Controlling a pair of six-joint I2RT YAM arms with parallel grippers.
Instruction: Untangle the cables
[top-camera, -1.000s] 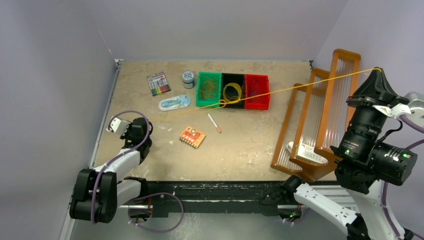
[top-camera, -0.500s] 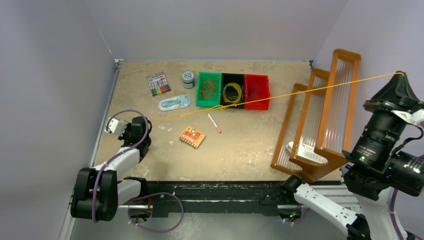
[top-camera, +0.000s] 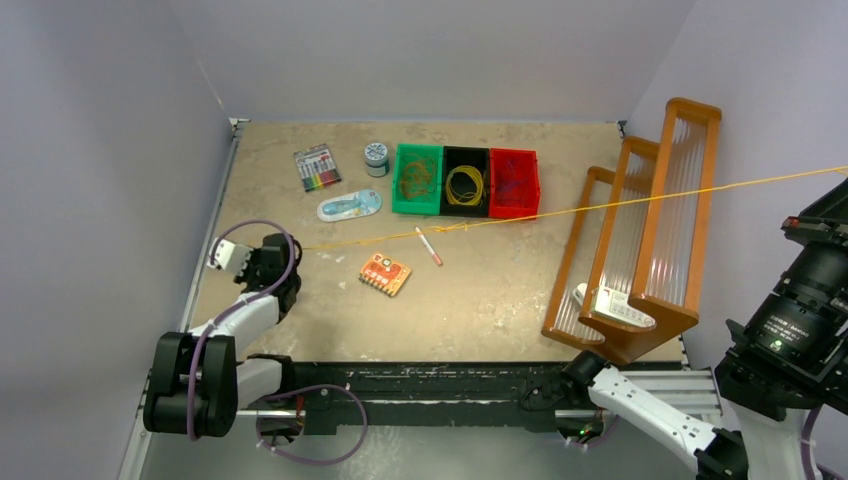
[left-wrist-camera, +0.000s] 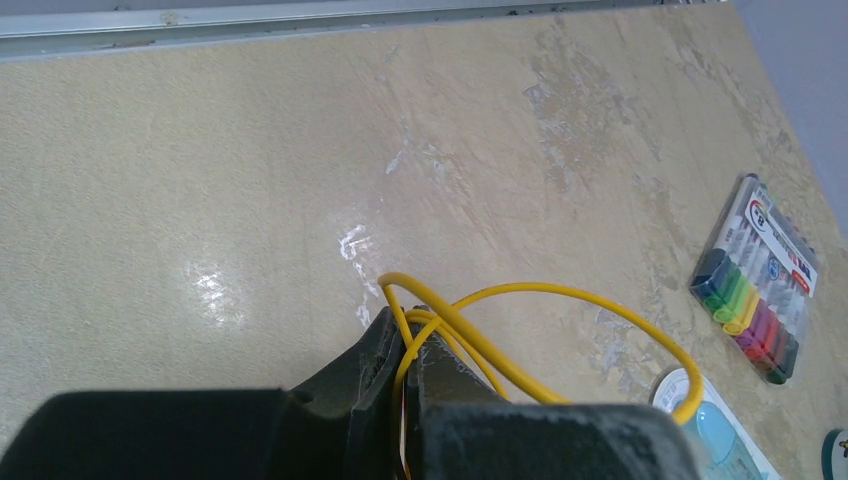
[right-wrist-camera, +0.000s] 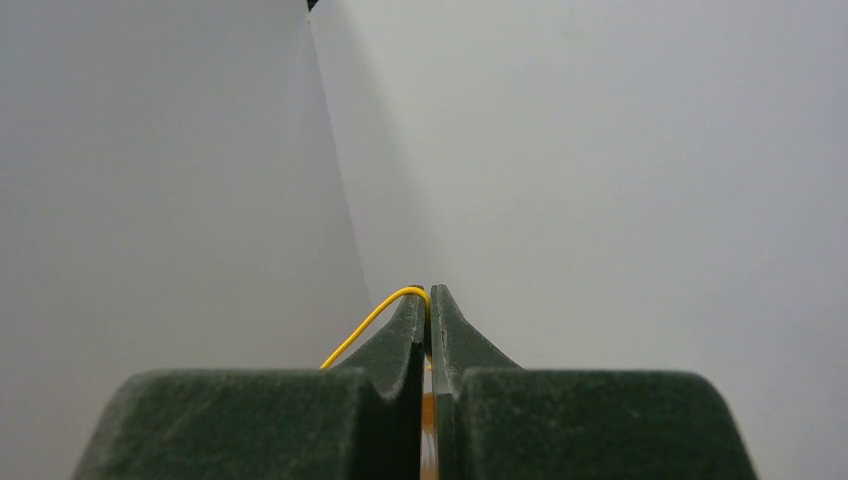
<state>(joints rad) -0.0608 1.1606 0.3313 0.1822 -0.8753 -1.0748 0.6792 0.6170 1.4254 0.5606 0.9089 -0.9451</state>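
A yellow cable (top-camera: 560, 213) runs taut across the table from my left gripper (top-camera: 268, 252) to the right edge of the top view, with a small kink near the pen. In the left wrist view my left gripper (left-wrist-camera: 410, 335) is shut on several yellow cable loops (left-wrist-camera: 560, 292) just above the table. My right gripper (right-wrist-camera: 428, 292) is shut on the cable's other end (right-wrist-camera: 372, 320), high up and facing the wall. Its tips are off the top view's right edge. More cables lie coiled in the green bin (top-camera: 398, 180), black bin (top-camera: 465, 153) and red bin (top-camera: 533, 183).
A wooden rack (top-camera: 640, 240) stands at the right under the stretched cable, with a white item (top-camera: 615, 305) at its base. On the table lie a marker pack (top-camera: 317, 167), a small tin (top-camera: 376, 154), a blue-white oval case (top-camera: 349, 206), a pen (top-camera: 428, 245) and an orange spiral notebook (top-camera: 385, 273).
My right gripper has moved right and out of the top view, pulling the yellow cable tighter. The line now runs nearer the pen, away from the bins. The left gripper has barely moved.
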